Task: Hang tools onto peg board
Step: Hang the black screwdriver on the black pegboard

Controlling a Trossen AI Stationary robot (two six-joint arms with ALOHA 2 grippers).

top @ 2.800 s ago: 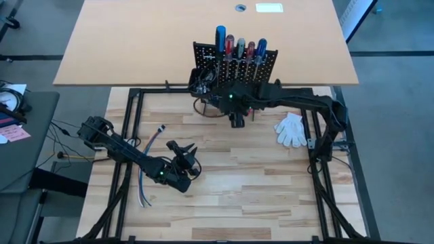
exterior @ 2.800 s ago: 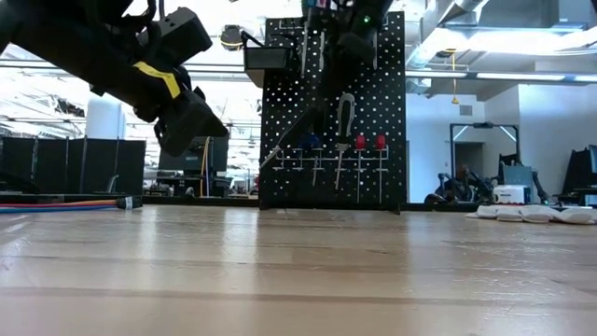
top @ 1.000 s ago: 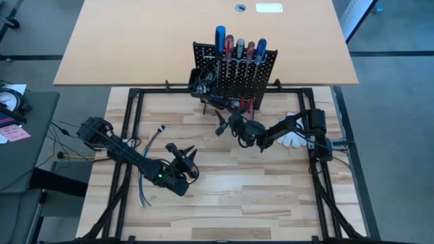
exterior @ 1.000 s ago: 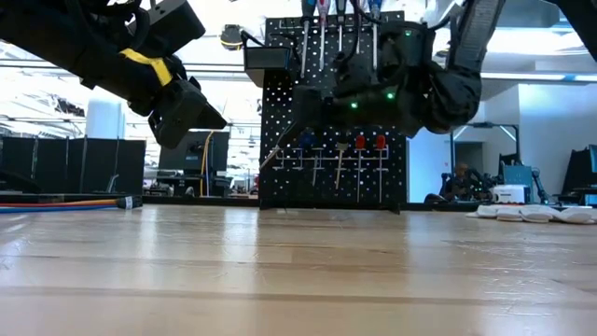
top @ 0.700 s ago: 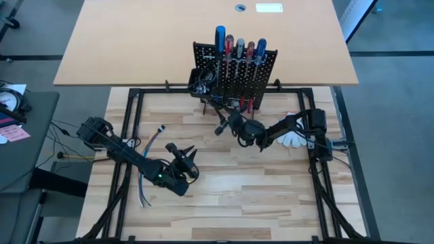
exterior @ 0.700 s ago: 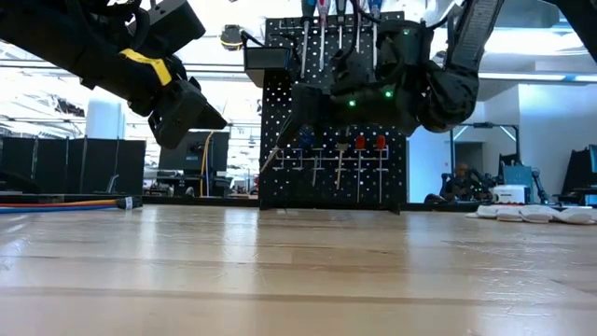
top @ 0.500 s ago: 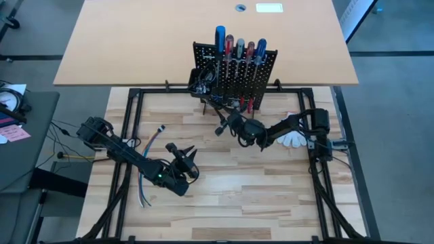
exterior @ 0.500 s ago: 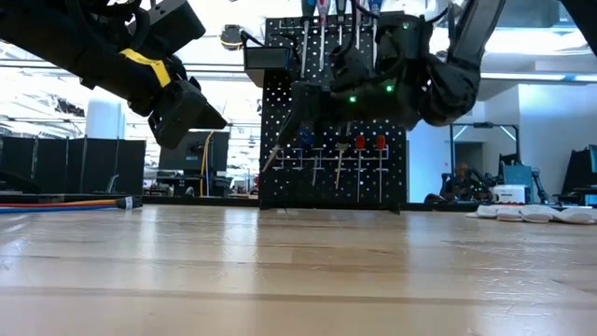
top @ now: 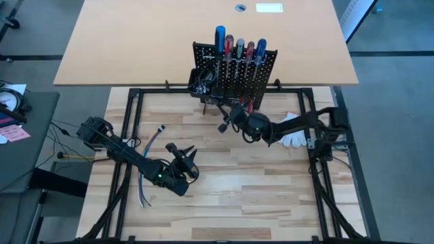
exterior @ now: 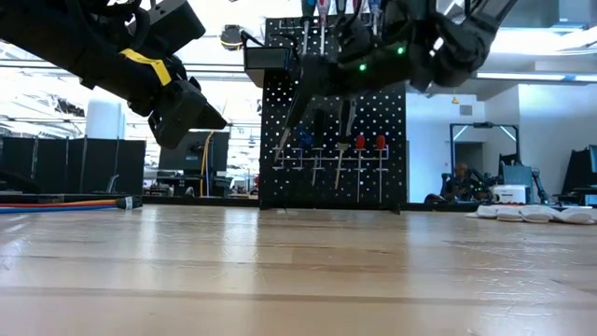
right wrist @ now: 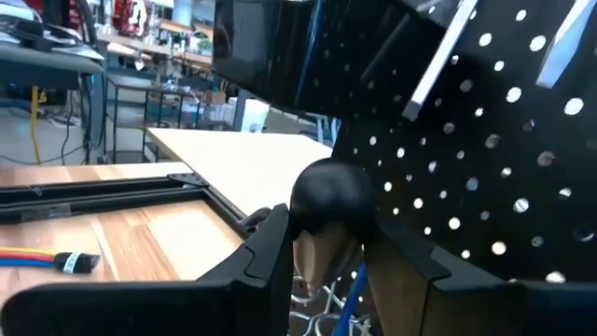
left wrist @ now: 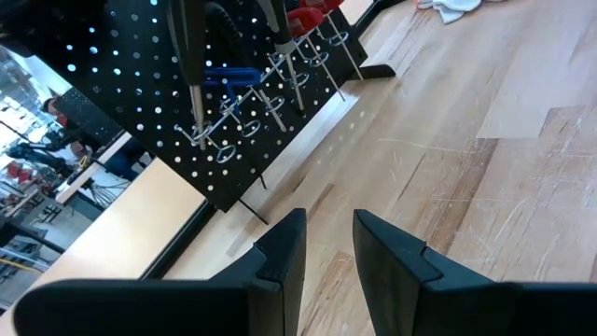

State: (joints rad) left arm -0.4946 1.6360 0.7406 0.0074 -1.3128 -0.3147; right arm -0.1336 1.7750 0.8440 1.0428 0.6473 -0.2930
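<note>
**Right gripper holds a black-handled tool in front of the peg board**

At the far middle of the desk (top: 224, 203) stands the peg board (top: 237, 68), an upright black perforated panel with a black box bin (top: 199, 80) on its left side. Screwdrivers (top: 221, 35) with blue, red and grey handles stand in its top rail, and smaller red- and blue-handled ones (exterior: 360, 142) hang on hooks low on its face. Just in front of the board, the right gripper (top: 230, 116) is clamped on a black-handled tool (right wrist: 333, 193); its rounded black knob sits between the two fingers (right wrist: 270, 245), held above the desk and close to the board's lower hooks. In the low view a thin shaft (exterior: 291, 126) slants down from the gripper across the board's left part.

The left gripper (top: 183, 153) waits off to the near left, raised off the desk, its fingers (left wrist: 280, 250) a narrow gap apart with nothing between them. A white glove (top: 293, 132) lies at the right, and a bundle of loose cables (top: 146, 166) lies at the left.
</note>
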